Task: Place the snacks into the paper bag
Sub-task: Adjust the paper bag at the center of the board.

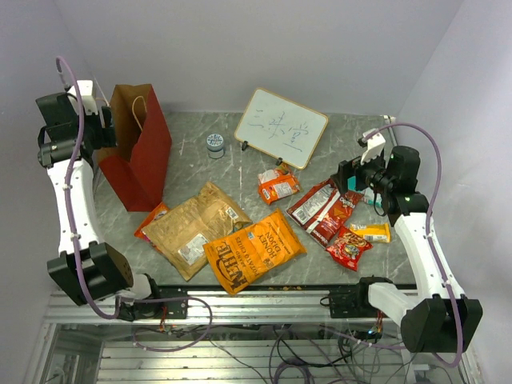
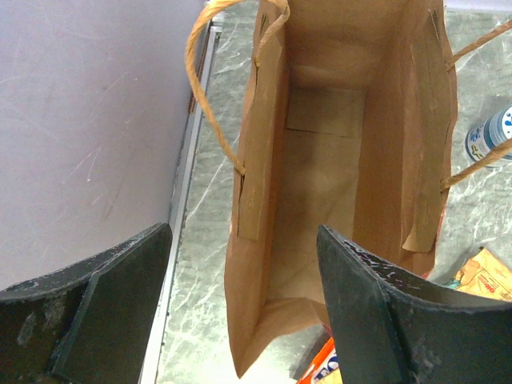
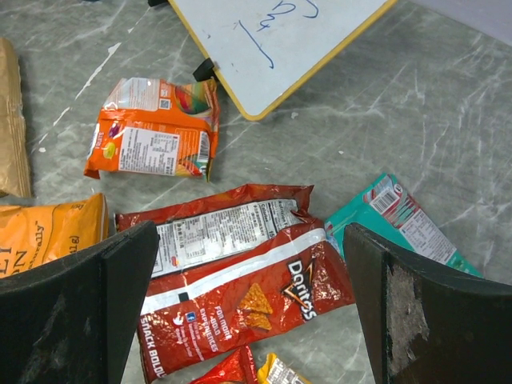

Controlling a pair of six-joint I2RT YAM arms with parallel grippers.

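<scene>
— Snacks [image 1: 324, 212] lie loose across the middle and right of the worktop [image 1: 192, 170], and none shows inside the paper bag [image 2: 320, 200]. Which step is this?

— The first pick, judging by that. The right gripper [image 3: 250, 234] hangs with its fingers spread wide over the red Doritos pack [image 3: 240, 296] and touches nothing. The teal pack [image 3: 400, 220] lies just beside it.

— And the bag?

— It stands upright near the far left corner, mouth open. It is red outside and brown kraft within, with twisted paper handles. The left gripper [image 2: 244, 236] hangs at that mouth, fingers apart and empty.

— What does the next move call for?

— Probably the left gripper closing on the bag's rim, while the right one stays above the Doritos pack's slick, crinkly foil, which lies flat and may slide or buckle. The big orange chip bag [image 1: 254, 252] and the tan chip bag [image 1: 196, 228] near the front edge look wider, so they may fit the narrow rectangular mouth more tightly.
</scene>
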